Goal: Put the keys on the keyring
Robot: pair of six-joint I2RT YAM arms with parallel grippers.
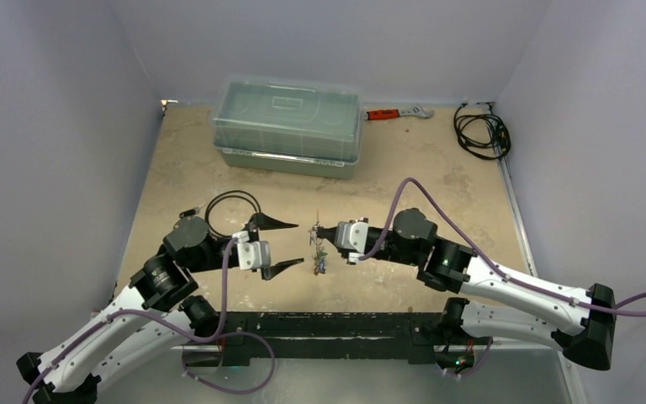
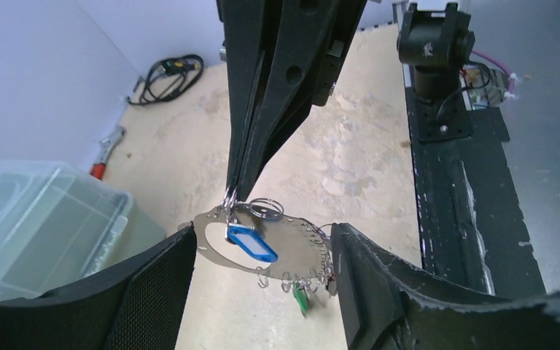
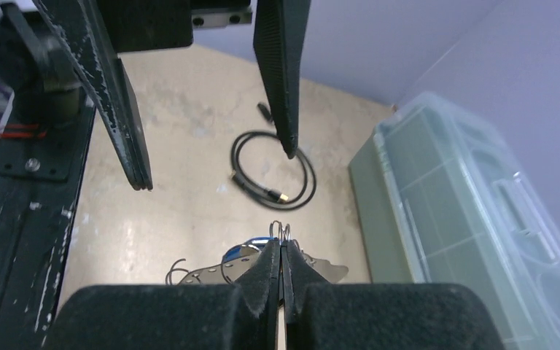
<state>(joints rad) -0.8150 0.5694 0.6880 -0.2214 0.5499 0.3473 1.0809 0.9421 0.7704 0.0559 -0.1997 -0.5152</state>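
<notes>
This looks like a robotics lab test cell: plain pale lilac walls (image 1: 50, 126) box in a scuffed beige tabletop (image 1: 437, 177), two white-and-black robot arms (image 1: 517, 288) are bolted to a black metal rail (image 1: 328, 324), and a clear lidded plastic storage box (image 1: 288, 122), an orange-handled wrench (image 1: 397, 113) and a coiled black cable (image 1: 481, 135) lie at the back.

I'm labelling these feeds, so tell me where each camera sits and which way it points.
Top external: above and behind the arms, looking down on the table; both arms, open left pincer, right pincer shut on the keyring.
Left wrist: rides the left arm, looking between its own fingers at the right pincer.
Right wrist: rides the right arm, looking over its own shut fingers at the left pincer and black cable loop.
Shared: both wrist views show the keyring and the opposite pincer.
</notes>
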